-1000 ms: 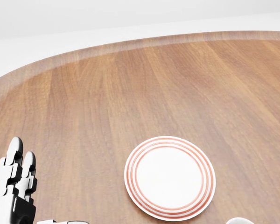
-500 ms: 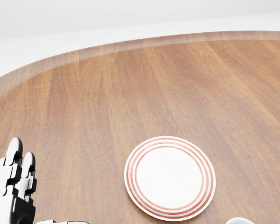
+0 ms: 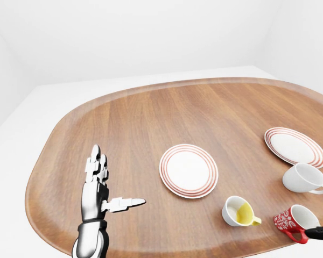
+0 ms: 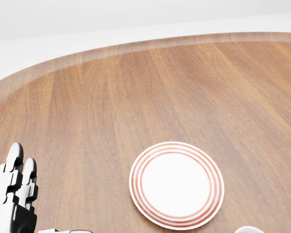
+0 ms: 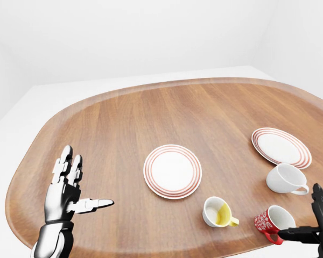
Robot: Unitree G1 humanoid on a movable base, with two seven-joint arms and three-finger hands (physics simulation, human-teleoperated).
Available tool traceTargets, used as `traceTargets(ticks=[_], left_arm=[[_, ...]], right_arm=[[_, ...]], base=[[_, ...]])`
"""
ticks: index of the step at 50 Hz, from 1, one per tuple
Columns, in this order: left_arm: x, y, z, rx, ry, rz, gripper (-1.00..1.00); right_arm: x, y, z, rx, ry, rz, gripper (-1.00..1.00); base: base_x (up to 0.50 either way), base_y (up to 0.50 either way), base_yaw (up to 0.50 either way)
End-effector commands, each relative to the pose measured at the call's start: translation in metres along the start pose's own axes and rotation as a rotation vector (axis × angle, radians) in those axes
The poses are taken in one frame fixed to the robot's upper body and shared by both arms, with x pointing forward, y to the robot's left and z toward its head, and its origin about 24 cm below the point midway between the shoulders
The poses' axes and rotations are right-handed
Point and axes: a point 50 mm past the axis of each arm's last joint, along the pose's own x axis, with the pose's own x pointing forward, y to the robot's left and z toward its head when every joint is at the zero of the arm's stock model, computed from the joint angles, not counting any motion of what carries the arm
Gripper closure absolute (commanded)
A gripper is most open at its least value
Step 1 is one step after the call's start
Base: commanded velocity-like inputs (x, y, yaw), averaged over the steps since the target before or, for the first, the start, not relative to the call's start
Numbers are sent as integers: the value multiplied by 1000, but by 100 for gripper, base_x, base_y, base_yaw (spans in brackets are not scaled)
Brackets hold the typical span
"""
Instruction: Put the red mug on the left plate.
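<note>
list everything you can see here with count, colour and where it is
table: 1, brown wood, rounded, fills the eye views
left plate: 1, white with red rings, centre of the table
right plate: 1, white with red rings, right side
white mug: 1, on its side below the right plate
yellow mug: 1, white outside, yellow inside, tipped, below the left plate
red mug: 1, red patterned, on its side, bottom right
left hand: 1, silver, open, over the table's left
right hand: 1, dark, bottom right corner, a finger reaching toward the red mug's handle

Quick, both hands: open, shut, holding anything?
Left hand: open, fingers spread, holding nothing.
Right hand: open, a finger reaching at the red mug, not closed round it.
</note>
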Motion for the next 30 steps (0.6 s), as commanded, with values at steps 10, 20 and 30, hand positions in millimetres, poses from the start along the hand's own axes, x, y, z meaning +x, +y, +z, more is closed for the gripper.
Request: traceTargets(ticks=[10, 20, 30], left_arm=[[0, 0, 1, 0, -5, -1, -100], [0, 1, 1, -3, -5, 1, -100], [0, 0, 1, 1, -4, 0, -100]], right_arm=[[11, 25, -11, 28, 46, 86, -100], [13, 41, 0, -42, 21, 227, -100], [20, 53, -2, -59, 47, 300, -100]], base=[[0, 0, 0], [0, 0, 0], [0, 0, 0]])
